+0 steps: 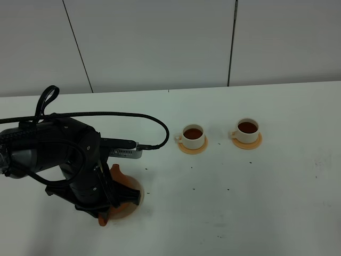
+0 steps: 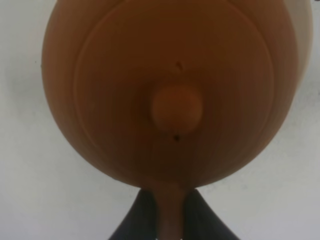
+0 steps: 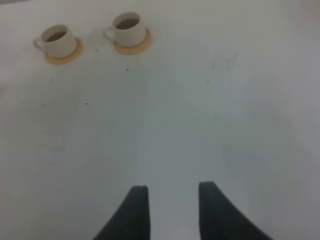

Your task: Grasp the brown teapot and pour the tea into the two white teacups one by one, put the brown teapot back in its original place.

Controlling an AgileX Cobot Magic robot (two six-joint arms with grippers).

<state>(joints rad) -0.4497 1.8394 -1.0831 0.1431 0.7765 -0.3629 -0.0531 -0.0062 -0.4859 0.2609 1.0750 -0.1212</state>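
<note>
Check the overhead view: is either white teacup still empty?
No. Both white teacups, left and right, hold dark tea while standing on their orange saucers.

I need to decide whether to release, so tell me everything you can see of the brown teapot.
The brown teapot is a round, matte terracotta-coloured clay pot with a wide lid and a small round knob. It is upright at the table's near left, over a pale coaster, mostly hidden behind the left arm. The left gripper is shut on its handle. Whether it rests on the coaster is unclear.
</note>
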